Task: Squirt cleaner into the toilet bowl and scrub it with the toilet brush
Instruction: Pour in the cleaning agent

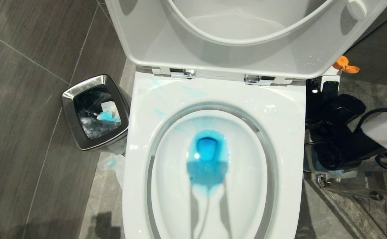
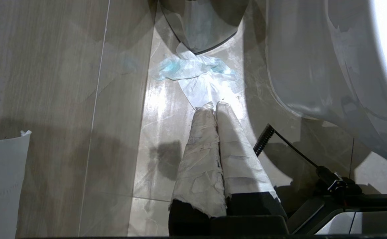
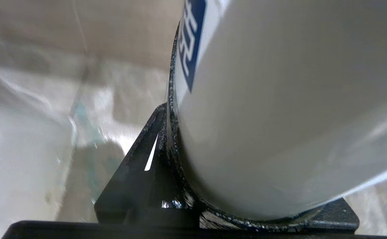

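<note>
The toilet bowl (image 1: 289, 132) fills the middle of the head view, its seat and lid (image 1: 140, 39) raised. The cleaner (image 1: 207, 156) tints the water vivid blue, and pale blue streaks (image 1: 158, 112) mark the rim's back left. My right gripper (image 1: 333, 109) is beside the bowl's right edge, shut on a white bottle (image 3: 279, 99) with a blue label and an orange cap (image 1: 344, 64). One black finger (image 3: 146, 149) presses its side. My left gripper (image 2: 213, 105), with fingers wrapped in white tape, is shut and empty, pointing at the floor. The toilet brush is out of view.
A square steel bin (image 1: 80, 96) with blue-stained tissues stands left of the bowl. More stained tissue (image 2: 193, 69) lies on the floor by the bin. Black cables (image 1: 379, 113) and a metal frame (image 1: 346, 189) crowd the right side. Grey tiles (image 1: 24, 132) spread to the left.
</note>
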